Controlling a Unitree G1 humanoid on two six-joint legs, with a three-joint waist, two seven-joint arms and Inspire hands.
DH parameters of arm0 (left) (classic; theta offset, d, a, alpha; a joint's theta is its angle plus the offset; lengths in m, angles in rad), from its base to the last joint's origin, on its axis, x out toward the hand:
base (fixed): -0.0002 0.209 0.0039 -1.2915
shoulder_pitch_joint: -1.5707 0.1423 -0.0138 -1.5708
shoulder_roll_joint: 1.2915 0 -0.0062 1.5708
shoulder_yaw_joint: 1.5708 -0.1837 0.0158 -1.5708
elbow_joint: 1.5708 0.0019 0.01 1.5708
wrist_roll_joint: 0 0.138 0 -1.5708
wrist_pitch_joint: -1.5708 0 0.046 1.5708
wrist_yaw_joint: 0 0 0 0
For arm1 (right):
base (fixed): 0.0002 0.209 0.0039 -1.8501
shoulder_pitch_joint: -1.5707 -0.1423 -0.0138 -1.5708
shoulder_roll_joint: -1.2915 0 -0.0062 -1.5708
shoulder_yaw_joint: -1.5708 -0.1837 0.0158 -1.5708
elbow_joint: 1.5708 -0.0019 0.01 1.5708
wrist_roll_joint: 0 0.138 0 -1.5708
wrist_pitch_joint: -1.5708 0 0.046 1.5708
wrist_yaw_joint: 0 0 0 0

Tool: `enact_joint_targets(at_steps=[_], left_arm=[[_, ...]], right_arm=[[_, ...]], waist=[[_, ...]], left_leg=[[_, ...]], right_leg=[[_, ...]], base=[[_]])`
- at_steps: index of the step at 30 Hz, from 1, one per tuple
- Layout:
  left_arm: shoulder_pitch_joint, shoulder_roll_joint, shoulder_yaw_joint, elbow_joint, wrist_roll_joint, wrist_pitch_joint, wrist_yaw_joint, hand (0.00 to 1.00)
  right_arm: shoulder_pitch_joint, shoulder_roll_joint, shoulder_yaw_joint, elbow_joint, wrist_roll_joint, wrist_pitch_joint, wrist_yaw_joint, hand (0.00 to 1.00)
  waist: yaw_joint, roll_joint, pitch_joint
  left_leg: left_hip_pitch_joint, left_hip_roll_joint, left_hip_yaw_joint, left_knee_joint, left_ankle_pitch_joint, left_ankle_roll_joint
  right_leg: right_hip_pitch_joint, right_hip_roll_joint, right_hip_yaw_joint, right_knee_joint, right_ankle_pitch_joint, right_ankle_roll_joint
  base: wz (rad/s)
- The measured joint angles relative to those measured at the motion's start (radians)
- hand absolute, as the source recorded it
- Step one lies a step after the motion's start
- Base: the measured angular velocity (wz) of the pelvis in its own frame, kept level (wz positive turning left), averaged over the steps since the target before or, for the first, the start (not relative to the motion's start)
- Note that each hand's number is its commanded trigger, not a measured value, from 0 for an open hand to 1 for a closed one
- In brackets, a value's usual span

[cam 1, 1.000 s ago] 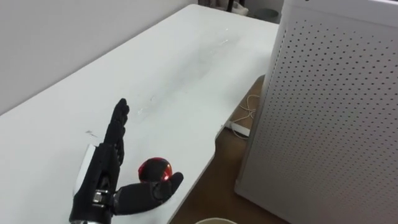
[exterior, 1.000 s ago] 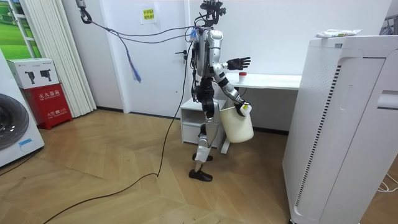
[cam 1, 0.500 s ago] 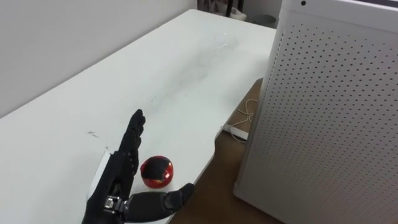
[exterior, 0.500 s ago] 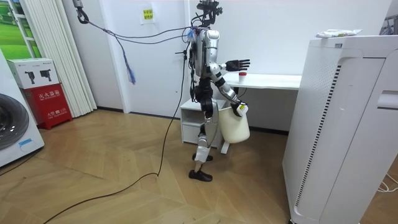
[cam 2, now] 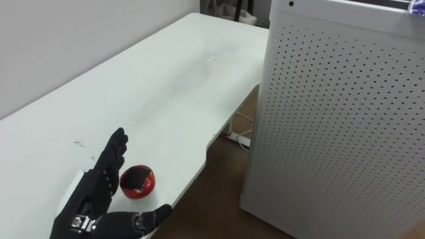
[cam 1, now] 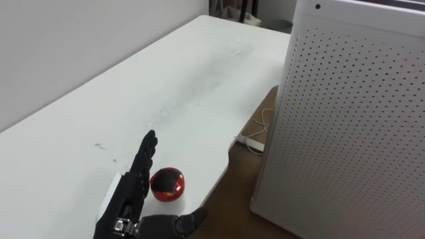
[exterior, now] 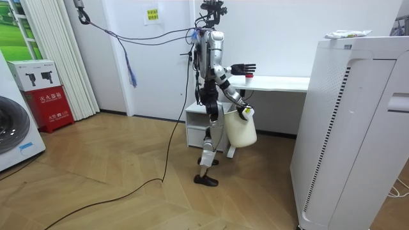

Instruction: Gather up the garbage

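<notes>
A red ball with dark markings (cam 1: 167,184) lies near the front edge of the white table (cam 1: 199,73). My left hand (cam 1: 129,196) is open just left of the ball, fingers straight along its side and thumb spread out below it. The right eye view shows the same hand (cam 2: 93,189) and ball (cam 2: 137,182). In the room view I stand at the table's end with my left hand (exterior: 243,67) held out over it. My right hand (exterior: 245,112) hangs low, shut on the rim of a white bucket (exterior: 241,130).
A tall white perforated cabinet (cam 1: 352,119) stands close on the right of the table, with wooden floor and a white cable (cam 1: 262,123) in the gap. A white drawer unit (exterior: 197,124) sits under the table. A washing machine (exterior: 16,134) and a red box (exterior: 48,105) stand at the room view's left.
My left hand has drawn back toward me and closer to the ball, with the thumb now lower than the ball. The bucket has swung slightly toward my legs.
</notes>
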Motion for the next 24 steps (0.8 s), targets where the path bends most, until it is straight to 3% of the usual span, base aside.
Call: enact_joint_targets(at_steps=[8, 24], left_arm=[[0.000, 0.001, 0.006, 0.005, 0.000, 0.000, 0.002, 0.00], [0.000, 0.001, 0.019, 0.005, 0.001, 0.000, 0.004, 0.00]], right_arm=[[0.007, -0.001, 0.000, -0.004, -0.003, 0.000, -0.006, 1.00], [0.007, -0.003, -0.001, -0.004, -0.003, 0.000, -0.012, 1.00]], waist=[[0.001, 0.001, 0.0050], [0.000, 0.009, 0.0013]], left_leg=[[-0.003, -0.001, 0.002, -0.001, 0.000, 0.000], [0.002, -0.001, 0.002, -0.004, 0.000, 0.000]], right_leg=[[-0.002, 0.001, 0.000, 0.000, 0.000, 0.000], [0.000, 0.001, -0.001, -0.001, 0.000, 0.000]], base=[[0.00], [0.00]])
